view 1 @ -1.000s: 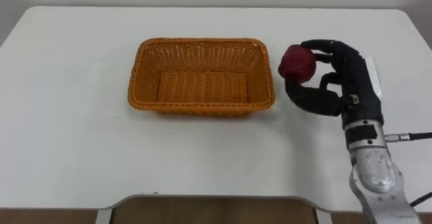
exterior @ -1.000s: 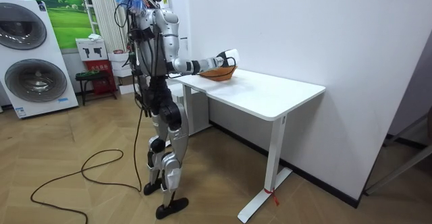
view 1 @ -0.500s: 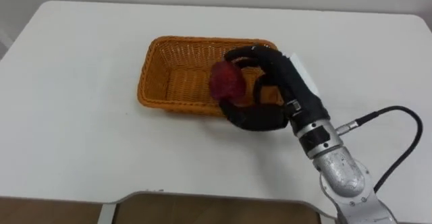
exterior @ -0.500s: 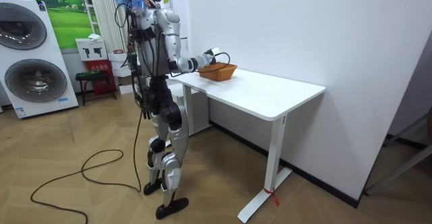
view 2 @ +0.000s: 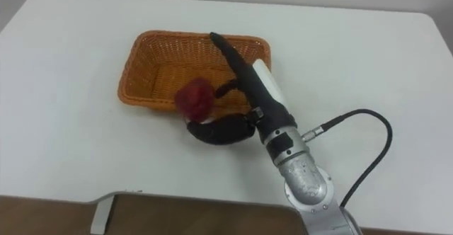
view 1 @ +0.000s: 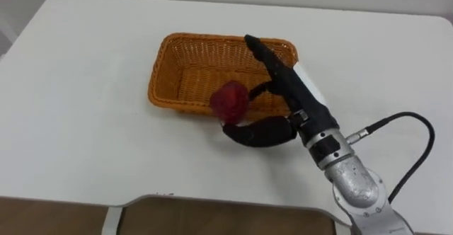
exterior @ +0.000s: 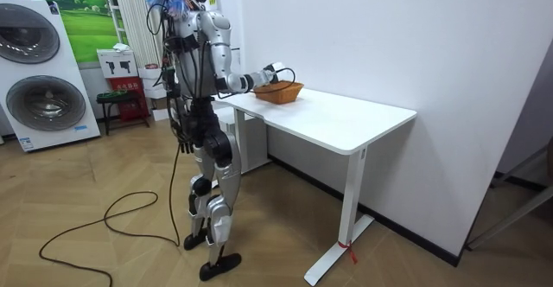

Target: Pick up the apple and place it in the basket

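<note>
- One change stands out. Half a second ago the right hand (view 1: 292, 102) was curled round the apple (view 1: 229, 100) above the basket (view 1: 160, 86). Now its fingers (view 1: 267, 55) lie straight, stretched out over the basket's right half, and only the thumb (view 1: 255, 133) curves underneath on the near side.
- The hand has released: nothing is clasped, and the apple is no longer wrapped by the fingers.
- The red apple sits at the basket's near wall, right of the middle, just above the thumb and below the straight fingers. I cannot tell whether it is dropping, resting on the rim or leaning on the thumb.
- A second ago the apple was held beside the basket's right wall, out over the worktop (view 1: 85, 136). The carry looks finished, and the letting-go is the step in hand.
- By my judgement the task is nearly done, provided the apple settles inside the wicker. Being so near the front rim, it could tip outward onto the worktop, and the thumb beneath may nudge it when the hand draws back.
- Counted: one apple, one woven basket with nothing else in it, one white worktop, one hand at work.
- In the room view the robot stands upright at the worktop's end on the room view's left, arm reaching to the basket.
</note>
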Robot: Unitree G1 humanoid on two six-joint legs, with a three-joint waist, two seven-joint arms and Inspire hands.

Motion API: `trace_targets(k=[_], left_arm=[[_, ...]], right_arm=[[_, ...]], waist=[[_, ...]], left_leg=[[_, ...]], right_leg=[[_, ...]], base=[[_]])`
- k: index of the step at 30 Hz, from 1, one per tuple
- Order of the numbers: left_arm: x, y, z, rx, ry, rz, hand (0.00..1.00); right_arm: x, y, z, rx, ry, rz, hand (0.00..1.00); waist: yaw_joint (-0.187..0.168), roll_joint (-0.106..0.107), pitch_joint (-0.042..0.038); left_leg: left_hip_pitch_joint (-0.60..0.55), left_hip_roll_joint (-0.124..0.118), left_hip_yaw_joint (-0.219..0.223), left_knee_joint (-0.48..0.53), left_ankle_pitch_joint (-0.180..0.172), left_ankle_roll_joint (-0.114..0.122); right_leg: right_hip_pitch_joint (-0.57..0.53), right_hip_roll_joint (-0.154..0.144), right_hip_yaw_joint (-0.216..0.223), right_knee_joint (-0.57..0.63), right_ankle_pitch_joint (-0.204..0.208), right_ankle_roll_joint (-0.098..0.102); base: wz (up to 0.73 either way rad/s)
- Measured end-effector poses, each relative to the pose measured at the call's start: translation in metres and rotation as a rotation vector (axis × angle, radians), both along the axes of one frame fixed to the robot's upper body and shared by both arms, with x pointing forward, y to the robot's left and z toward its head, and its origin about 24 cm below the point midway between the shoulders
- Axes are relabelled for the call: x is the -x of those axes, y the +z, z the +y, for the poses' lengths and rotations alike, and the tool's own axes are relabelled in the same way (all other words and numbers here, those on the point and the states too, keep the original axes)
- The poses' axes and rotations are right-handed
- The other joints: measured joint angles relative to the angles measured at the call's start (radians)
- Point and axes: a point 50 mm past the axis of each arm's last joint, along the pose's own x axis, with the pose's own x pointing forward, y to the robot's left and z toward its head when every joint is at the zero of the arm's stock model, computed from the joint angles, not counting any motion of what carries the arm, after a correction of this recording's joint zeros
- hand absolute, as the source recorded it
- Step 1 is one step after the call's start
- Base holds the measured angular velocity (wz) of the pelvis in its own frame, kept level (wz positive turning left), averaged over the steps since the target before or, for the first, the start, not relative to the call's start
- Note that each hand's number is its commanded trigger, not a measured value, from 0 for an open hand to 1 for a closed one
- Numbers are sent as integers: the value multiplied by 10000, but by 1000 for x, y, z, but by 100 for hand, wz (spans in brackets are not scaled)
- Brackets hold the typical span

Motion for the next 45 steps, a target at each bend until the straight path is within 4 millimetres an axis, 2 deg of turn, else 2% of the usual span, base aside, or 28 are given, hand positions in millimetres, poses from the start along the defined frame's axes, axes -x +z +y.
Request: trace_targets(k=[3,5,9,11,14,18,21,23,27,28,30,32,36,38,39,41,42,44,45], left_arm=[[6,0,3,-29,365,15,0],[16,1,4,-179,510,188,0],[29,2,9,-470,902,376,0],[30,3,13,-631,1249,259,0],[36,5,18,-841,1597,229,0],[40,5,20,-1001,1802,250,0],[43,7,23,-1238,1998,203,0],[44,7,23,-1318,2046,220,0],[46,7,24,-1475,2069,237,0],[46,7,24,-1479,2072,208,0],[45,8,25,-1515,2056,183,0],[40,9,26,-1552,2021,-10,0],[32,11,28,-1592,2037,-262,0],[29,12,30,-1633,2208,-365,0],[28,12,30,-1636,2250,-396,0],[27,12,28,-1588,2405,-490,0],[28,11,27,-1546,2428,-466,0],[30,9,20,-1267,2498,-317,0],[30,8,19,-1192,2542,-275,0]], right_arm=[[-4,8,-25,-581,-1426,-457,0],[-5,16,-50,-1052,-2794,-1013,0],[-1,26,-85,-1477,-5051,-1792,0],[4,32,-106,-1804,-6262,-2256,0],[20,43,-143,-2707,-8987,-3504,0],[36,51,-167,-3434,-11114,-4551,0],[53,53,-187,-4867,-12642,-5188,0],[69,49,-200,-5495,-13888,-5411,0],[82,40,-210,-5730,-15559,-5593,0],[87,36,-215,-5721,-16125,-5591,0],[95,23,-224,-6414,-17011,-5178,0],[107,-2,-233,-7054,-18253,-4062,0],[125,-37,-242,-7918,-19658,-2444,0],[143,-77,-243,-8637,-20637,-472,0],[149,-90,-242,-8862,-20907,226,0],[184,-143,-225,-9092,-21832,3395,0],[193,-155,-218,-9054,-21984,4219,0],[231,-195,-184,-9043,-22135,7572,0],[238,-202,-174,-9026,-21991,8352,0]], waist=[[-164,-26,-33],[-429,-21,-91],[-772,48,-173],[-991,57,-191],[-1188,20,-186],[-1410,-66,-176],[-1629,-116,-180],[-1711,-96,-176],[-1970,-39,-199],[-2073,-12,-225],[-2124,-2,-219],[-2149,-18,-216],[-2211,25,-232],[-2339,32,-246],[-2361,19,-246],[-2340,24,-261],[-2324,-4,-242],[-2277,31,-249],[-2198,41,-250]], left_leg=[[30,-14,-39,9,0,0],[53,-21,-44,4,1,2],[236,-13,23,-42,2,3],[290,-10,39,-91,7,10],[374,-11,50,-127,20,11],[380,21,252,-88,28,10],[376,19,260,-92,24,10],[382,19,289,-100,23,11],[272,20,337,-147,25,12],[210,18,335,-145,26,13],[179,14,321,-156,27,15],[128,13,287,-161,27,15],[96,-9,211,-163,28,16],[79,-13,132,-155,30,18],[71,-13,96,-157,31,18],[97,-23,-3,-157,32,19],[105,-25,-4,-154,32,19],[114,-35,6,-129,32,20],[116,-36,5,-117,32,20]], right_leg=[[60,-5,-3,-2,0,0],[66,-9,28,-4,7,12],[196,-1,146,-3,7,12],[235,0,72,-14,7,13],[312,-3,52,2,3,19],[277,3,183,12,2,25],[273,15,227,11,12,40],[262,16,255,15,15,45],[79,19,297,49,15,45],[30,16,297,49,15,45],[8,16,294,37,15,46],[-13,15,262,17,14,46],[-16,5,248,6,13,47],[9,-1,189,12,13,47],[13,-1,165,17,13,47],[76,1,191,14,13,46],[88,0,194,10,12,46],[96,-12,218,21,7,51],[102,-11,242,23,-3,55]], base=[[4],[2],[-8],[-2],[-2],[-11],[0],[-4],[-4],[0],[2],[4],[5],[12],[15],[11],[4],[0],[-9]])
